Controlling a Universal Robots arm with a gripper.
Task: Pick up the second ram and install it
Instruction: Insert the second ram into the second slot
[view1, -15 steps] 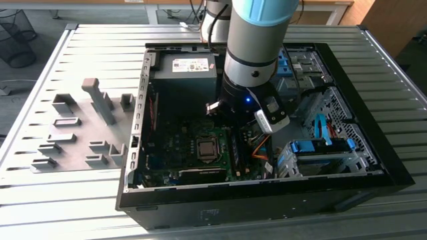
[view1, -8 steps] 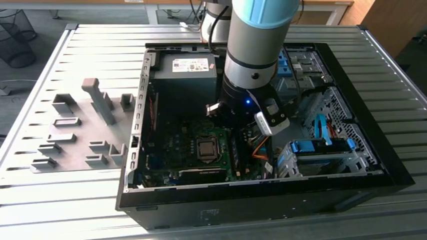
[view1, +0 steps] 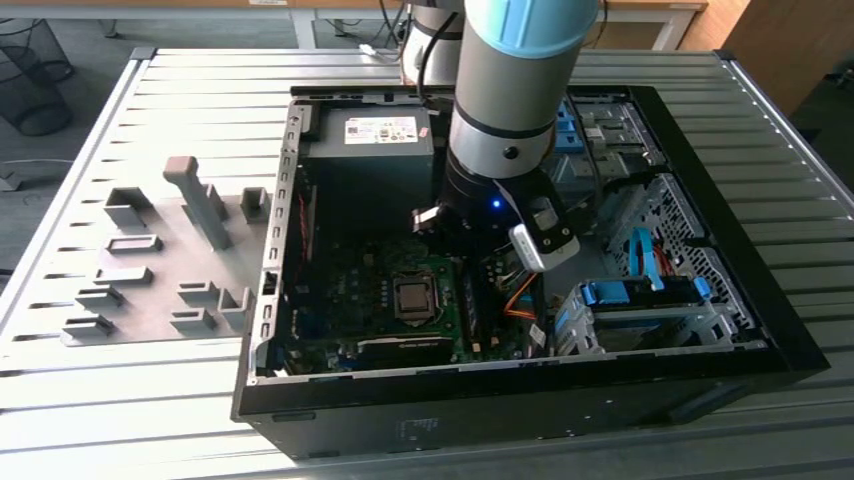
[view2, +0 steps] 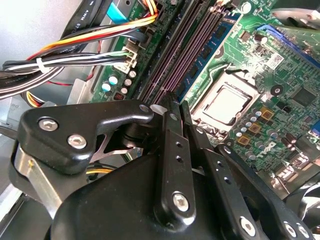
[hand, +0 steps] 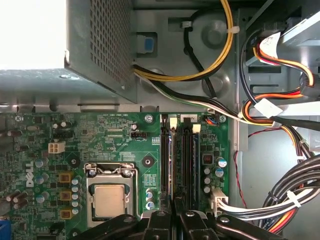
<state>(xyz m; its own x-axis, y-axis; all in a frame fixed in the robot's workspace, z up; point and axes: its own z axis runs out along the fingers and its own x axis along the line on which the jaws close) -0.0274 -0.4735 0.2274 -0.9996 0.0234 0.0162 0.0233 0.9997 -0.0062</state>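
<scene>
Fingers (view2: 172, 150) look pinched almost shut on the second ram (hand: 172, 165), which I see edge-on running straight out ahead of them along the memory slots (hand: 186, 160). So I'd call this the seating step, and it needs even pressure straight down. All of it sits inside the computer case (view1: 534, 410), with the motherboard (hand: 115, 145) under the fingers and cables (hand: 280, 190) off to one side.

Arm (view1: 501, 110) inside open computer case (view1: 747, 300)
</scene>
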